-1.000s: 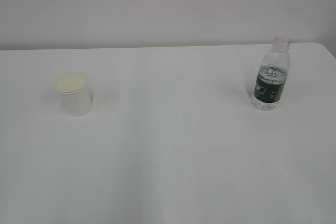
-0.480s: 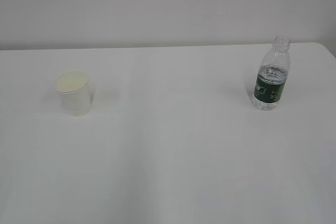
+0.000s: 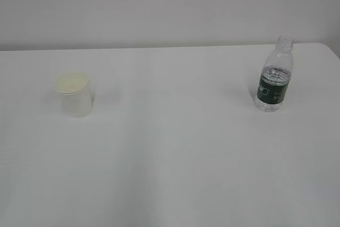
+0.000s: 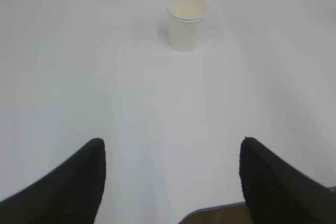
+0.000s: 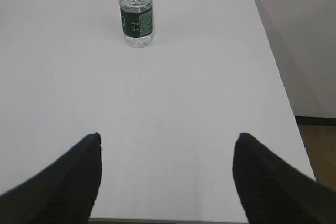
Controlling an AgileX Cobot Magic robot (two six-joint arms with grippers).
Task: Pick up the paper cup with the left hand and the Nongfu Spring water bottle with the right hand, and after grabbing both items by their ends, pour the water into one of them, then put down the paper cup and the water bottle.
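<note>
The paper cup point(image 3: 73, 95) stands upright on the left side of the white bench point(image 3: 170, 152), mouth up and apparently empty. Well apart from it, on the right side near the far edge, the Nongfu Spring water bottle point(image 3: 274, 76) stands upright and uncapped, with water point(image 3: 277, 73) reaching about to the top of its dark green label. Neither is touched.

The left pincer point(image 4: 170, 177) hangs high over the near edge of the bench, its jaws spread wide and empty, the cup well ahead and roughly centred between them. The right pincer point(image 5: 165, 174) is likewise wide open and empty, with the bottle far ahead and a little left of its centreline.

In my judgement the risks lie in the grasps. The cup is light and thin, so a finger that arrives off-centre could tip it, and a hard squeeze could crush it. The open bottle could spill if it is nudged or pinched.

Neither arm shows in the exterior view; each wrist view shows only two dark fingertips. The bottle's mouth is cut off in the right wrist view.
</note>
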